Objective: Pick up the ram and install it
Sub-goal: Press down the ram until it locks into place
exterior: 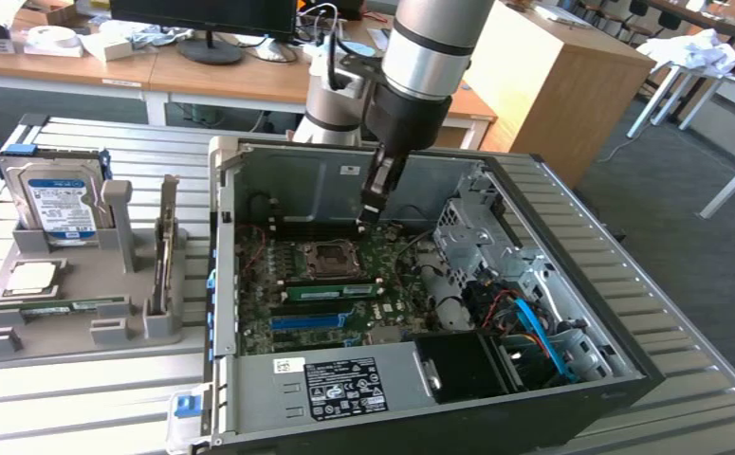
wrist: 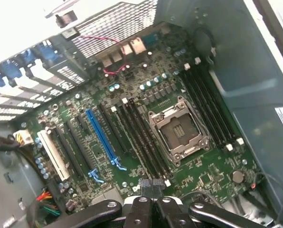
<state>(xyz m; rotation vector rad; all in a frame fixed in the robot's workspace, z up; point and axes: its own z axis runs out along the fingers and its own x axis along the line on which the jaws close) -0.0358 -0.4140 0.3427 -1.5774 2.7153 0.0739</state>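
Shut tool [exterior: 370,216] above seated ram [exterior: 330,291]

This looks like a robotics lab set up in an office-like room. An opened desktop computer case [exterior: 468,313] lies on a slatted metal workbench [exterior: 101,398], beside a grey fixture tray [exterior: 64,322] holding loose parts. Behind stand wooden desks [exterior: 215,71] with a monitor [exterior: 203,19], grey carpet [exterior: 670,190] underfoot, and a robot arm [exterior: 424,47] overhead.
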